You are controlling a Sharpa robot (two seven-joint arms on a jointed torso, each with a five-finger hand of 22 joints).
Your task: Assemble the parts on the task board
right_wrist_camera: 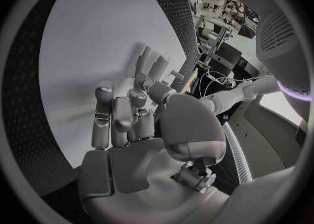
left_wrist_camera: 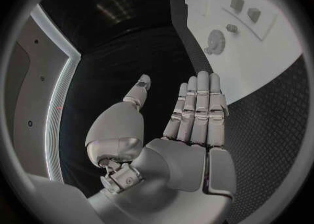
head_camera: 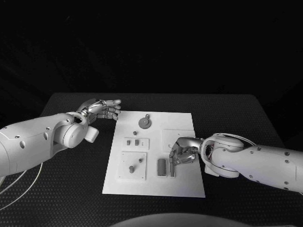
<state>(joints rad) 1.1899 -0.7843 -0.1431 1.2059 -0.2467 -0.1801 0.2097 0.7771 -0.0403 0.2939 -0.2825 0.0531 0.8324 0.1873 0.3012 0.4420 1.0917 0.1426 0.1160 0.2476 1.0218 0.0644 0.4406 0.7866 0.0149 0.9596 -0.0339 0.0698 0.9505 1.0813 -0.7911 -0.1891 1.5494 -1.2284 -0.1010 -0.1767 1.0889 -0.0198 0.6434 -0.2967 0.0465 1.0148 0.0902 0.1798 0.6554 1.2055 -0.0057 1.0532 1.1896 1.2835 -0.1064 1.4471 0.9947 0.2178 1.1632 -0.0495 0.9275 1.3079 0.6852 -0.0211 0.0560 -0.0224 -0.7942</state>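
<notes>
The black table [head_camera: 69, 189] has a dimpled mat surface and fills the lower half of the head view, with darkness behind it. In its middle lies the white task board [head_camera: 185, 187], a tall rectangle with its lower part bare. The parts here are grey. A round toothed disc [head_camera: 145, 123] stands near the board's far edge; the left wrist view shows it as a small gear [left_wrist_camera: 215, 40]. Below it sits a small raised plate [head_camera: 132, 142] carrying two little blocks, and nearer still a larger square plate [head_camera: 133, 165] with a small peg-like part in it. Just right of that plate lie two upright bars [head_camera: 165, 167], side by side.

The left hand [head_camera: 103, 109] hovers over the mat just beside the board's far left corner, apart from every part. In its wrist view the fingers [left_wrist_camera: 197, 110] are straight and pressed together, thumb held off to the side, holding nothing.

The right hand [head_camera: 183, 152] rests over the board's middle right, just beside the two bars. Its fingers [right_wrist_camera: 116, 119] are curled inward, thumb bent across. Whether anything small sits between them, or whether they touch the bars, I cannot tell; the fingertips hide that spot.
</notes>
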